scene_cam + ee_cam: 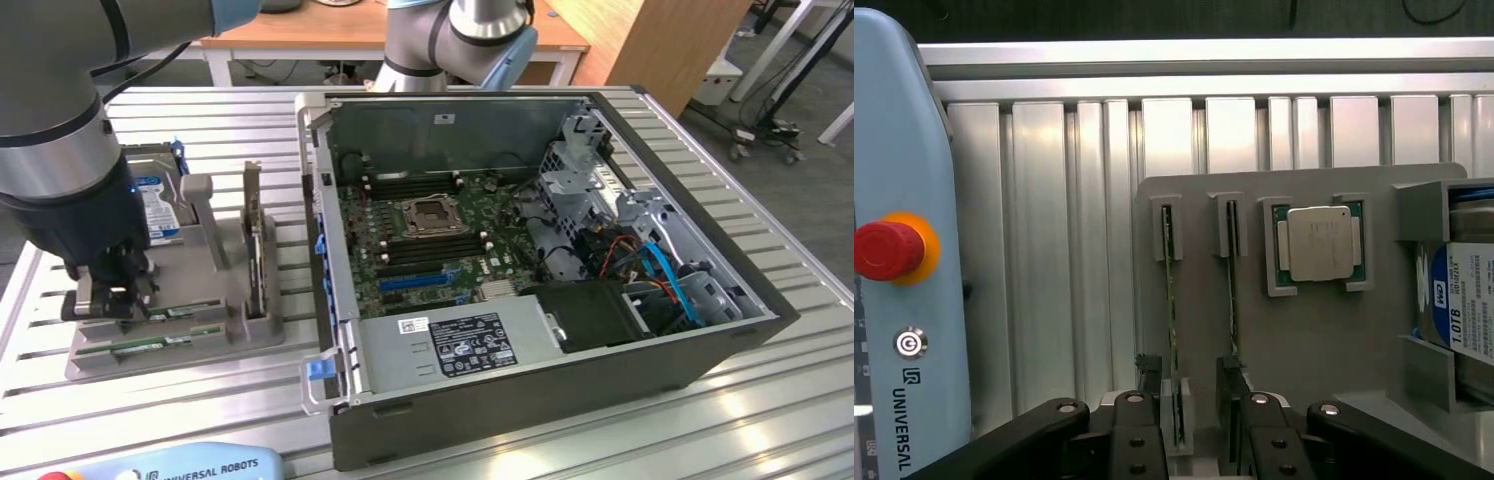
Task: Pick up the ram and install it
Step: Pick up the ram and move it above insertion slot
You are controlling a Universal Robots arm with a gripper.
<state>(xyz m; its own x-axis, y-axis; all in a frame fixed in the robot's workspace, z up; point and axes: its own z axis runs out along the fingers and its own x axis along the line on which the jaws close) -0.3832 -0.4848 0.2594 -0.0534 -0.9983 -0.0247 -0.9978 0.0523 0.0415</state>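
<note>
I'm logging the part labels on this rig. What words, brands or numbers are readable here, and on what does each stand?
"UNIVERSAL ROBOTS": on the light-blue teach pendant.
"1.0TB": on the label of the hard drive.
Power supply sticker: printed text and codes, too small to read.
Processor: markings on its silver lid, too faint to read.

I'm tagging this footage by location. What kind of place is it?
Probably a robotics lab or workshop: a slotted aluminium table holds an open computer case, a robot arm reaches over the table, and wooden desks stand behind.
</note>
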